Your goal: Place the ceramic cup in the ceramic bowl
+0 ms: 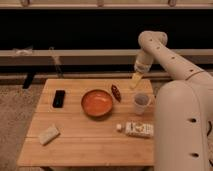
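Observation:
The ceramic cup (141,103) is small, white and handleless; it stands upright on the wooden table (90,137) near the right edge. The ceramic bowl (97,103) is round, orange-red inside, and sits at the table's middle, left of the cup. My gripper (136,81) hangs from the white arm above the table's back right part, a little above and behind the cup, not touching it.
A small dark red oblong object (116,92) lies between bowl and cup. A white labelled bottle (137,129) lies on its side in front of the cup. A black phone-like slab (59,98) and a pale sponge (49,134) lie at the left.

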